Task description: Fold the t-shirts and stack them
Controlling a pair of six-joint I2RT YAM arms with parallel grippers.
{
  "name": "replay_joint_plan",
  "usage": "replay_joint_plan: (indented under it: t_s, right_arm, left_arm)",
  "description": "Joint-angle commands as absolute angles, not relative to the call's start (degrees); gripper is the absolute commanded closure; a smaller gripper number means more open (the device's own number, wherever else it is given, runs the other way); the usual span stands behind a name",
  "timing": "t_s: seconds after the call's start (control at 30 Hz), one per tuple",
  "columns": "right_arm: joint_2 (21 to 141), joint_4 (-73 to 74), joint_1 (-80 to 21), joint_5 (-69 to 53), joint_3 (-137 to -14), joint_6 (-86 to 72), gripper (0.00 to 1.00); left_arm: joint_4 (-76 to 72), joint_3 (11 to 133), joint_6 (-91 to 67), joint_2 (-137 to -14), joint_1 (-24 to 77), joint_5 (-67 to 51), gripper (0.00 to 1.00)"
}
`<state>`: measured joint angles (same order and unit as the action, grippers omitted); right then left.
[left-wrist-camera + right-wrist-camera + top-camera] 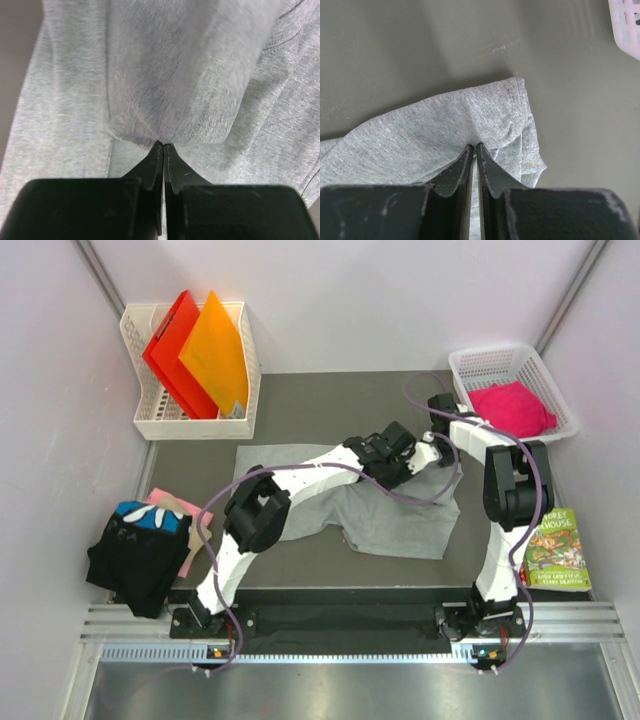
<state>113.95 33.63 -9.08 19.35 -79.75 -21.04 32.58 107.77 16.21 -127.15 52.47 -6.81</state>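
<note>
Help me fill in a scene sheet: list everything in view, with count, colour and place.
large plain cloth t-shirt: 1, light grey, mid-mat
soft cloth t-shirt: 1, bright pink, bunched in the basket
printed cloth t-shirt: 1, black with blue-white print, near left
flat pale item: 1, pink, under the black t-shirt
mesh plastic basket: 1, white, far right
slotted plastic file rack: 1, white, far left
stiff plastic folders: 2, red and orange, standing in the rack
picture book: 1, green, near right edge
table mat: 1, dark grey, under everything
left end effector: 1, black, shut on the grey t-shirt
right end effector: 1, black, shut on the grey t-shirt's edge
</note>
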Motion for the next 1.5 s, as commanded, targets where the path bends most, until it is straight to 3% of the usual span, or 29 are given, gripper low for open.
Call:
replay_joint_plan:
  t_s: [0.0, 0.03, 0.07, 0.17, 0.27, 0.4, 0.6, 0.63, 0.7, 0.77, 0.93, 1.17, 1.3, 1.47]
  right_arm:
    - [114.52, 37.27, -8.17, 20.57, -76.82, -19.69, 0.93]
    - [114.43, 37.27, -8.09, 20.83, -76.82, -19.6, 0.93]
    - [114.43, 37.27, -8.09, 20.83, -76.82, -19.51, 0.93]
    - [114.52, 37.35, -8.0, 20.83, -76.82, -19.42, 0.93]
    - [114.52, 37.27, -7.91, 20.83, -77.08, -19.42, 0.93]
    - [114.7, 37.62, -7.82, 21.18, -77.61, -19.07, 0.93]
    - [112.51, 40.16, -8.26, 22.41, -79.27, -18.37, 0.89]
    - [110.41, 40.69, -8.52, 22.5, -79.54, -18.37, 0.87]
    - [105.94, 42.27, -9.92, 23.2, -80.06, -18.28, 0.67]
    - [102.85, 43.85, -11.42, 24.43, -80.51, -17.84, 0.55]
    - [92.48, 50.7, -18.27, 31.02, -81.13, -17.31, 0.38]
    - [81.57, 56.86, -27.93, 20.74, -69.98, -24.77, 0.42]
    - [77.01, 58.18, -39.95, 18.82, -58.92, -33.2, 0.42]
    - [75.76, 58.45, -48.15, 18.19, -52.3, -46.39, 0.38]
  left_arm:
    - [26.54, 106.18, 13.54, -118.39, 51.24, -9.84, 0.99]
    - [26.54, 105.82, 13.54, -118.13, 51.24, -9.84, 0.74]
    - [26.8, 105.65, 13.45, -118.04, 51.15, -10.28, 0.56]
    - [28.03, 105.56, 13.01, -117.42, 51.24, -11.95, 0.12]
    - [27.95, 104.15, 13.09, -116.02, 51.15, -11.96, 0.01]
    - [29.79, 101.7, 12.13, -112.69, 48.52, -12.04, 0.01]
    - [39.77, 93.36, 12.83, -108.03, 34.56, -10.73, 0.05]
    - [41.64, 92.12, 13.27, -107.23, 29.93, -10.64, 0.07]
    - [43.32, 86.44, 16.34, -102.6, 25.6, -9.94, 0.09]
    - [44.64, 80.81, 20.19, -98.46, 20.41, -8.71, 0.09]
    - [50.17, 73.4, 26.98, -87.29, 16.44, -6.59, 0.06]
    - [57.83, 66.72, 31.37, -80.17, 16.08, -7.38, 0.09]
    - [59.68, 63.38, 32.17, -78.14, 16.0, -6.51, 0.14]
    - [57.92, 57.84, 32.17, -76.03, 15.73, -5.54, 0.2]
